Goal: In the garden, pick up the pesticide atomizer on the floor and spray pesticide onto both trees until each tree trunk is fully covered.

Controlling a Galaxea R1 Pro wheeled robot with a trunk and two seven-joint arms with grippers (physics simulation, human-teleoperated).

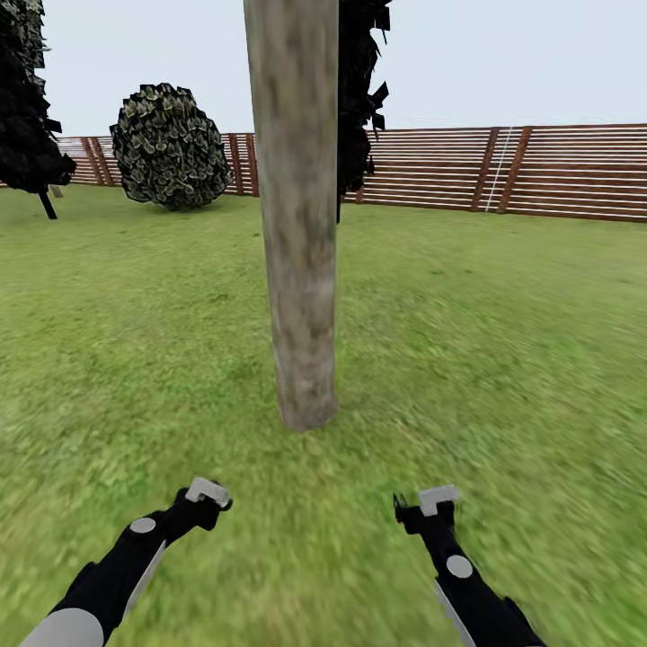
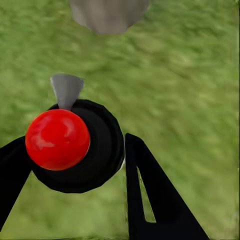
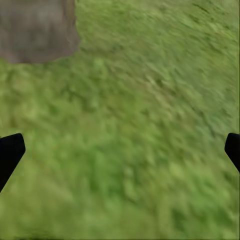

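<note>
One tree trunk [image 1: 301, 225] stands straight ahead of me on the grass, thick, with mottled grey-brown bark. Its base also shows in the left wrist view [image 2: 107, 15] and the right wrist view [image 3: 35, 30]. My left gripper [image 1: 208, 503] [image 2: 75, 145] is shut on the pesticide atomizer [image 2: 95, 160], a round black bottle with a red ball top and a grey nozzle that points toward the trunk. My right gripper [image 1: 427, 508] [image 3: 120, 147] hangs open over bare grass, short of the trunk. No pesticide specks show on the bark. The other tree is out of view.
A round dark bush [image 1: 171, 148] and a dark-crowned thin-stemmed tree [image 1: 27, 99] stand at the far left. Dark foliage [image 1: 359, 90] hangs behind the trunk. A brown slatted fence [image 1: 503, 171] runs across the back. Grass lawn [image 1: 503, 359] spreads on both sides of the trunk.
</note>
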